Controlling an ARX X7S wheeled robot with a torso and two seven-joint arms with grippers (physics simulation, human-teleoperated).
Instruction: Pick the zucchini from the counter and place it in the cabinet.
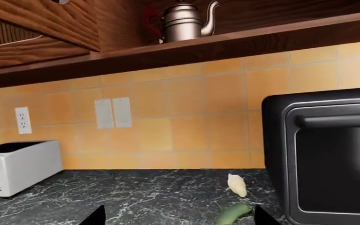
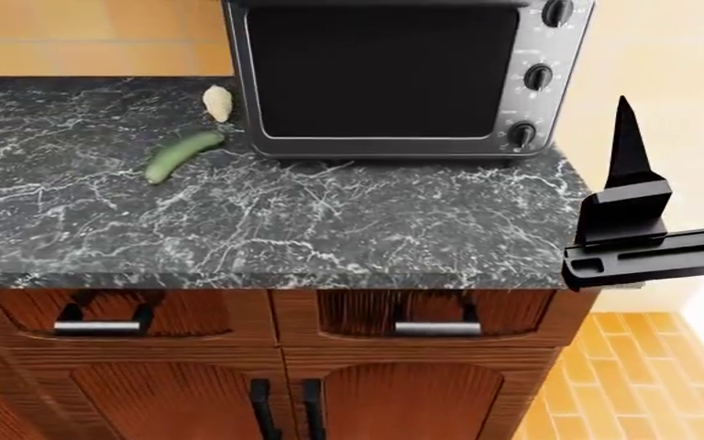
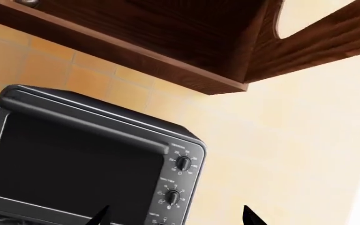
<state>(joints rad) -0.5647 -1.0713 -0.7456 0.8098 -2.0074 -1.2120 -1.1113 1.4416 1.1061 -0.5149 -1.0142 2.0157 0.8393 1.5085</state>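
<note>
Zucchini (image 2: 183, 154): lies on the counter (image 2: 327, 220), untouched, just beside the toaster oven (image 2: 389, 78), with a pale cream lump (image 2: 216, 101) near its far end.

Long axis: in the head view it runs on a diagonal, its near end angled away from the oven and its far end toward the oven's front corner.

Left gripper (image 1: 175, 216): fingertips (image 1: 95, 216) spread wide and empty, seen only in the left wrist view; the zucchini (image 1: 233, 213) sits just ahead of the gap, close to one fingertip and off centre.

Right gripper (image 2: 645, 220): hangs off the counter's end, on the far side of the oven from the zucchini and well apart from it; in the right wrist view its fingertips (image 3: 250, 216) stand apart, holding nothing and facing the oven's dials.

Nearer arm: the left, by a clear margin, judging from both wrist views.

Next move, as judged: centre the left fingers across the zucchini's short width, then lower and close.

Cabinet (image 1: 36, 28): wooden, above the counter; a kettle (image 1: 186, 21) stands on its open shelf.
</note>
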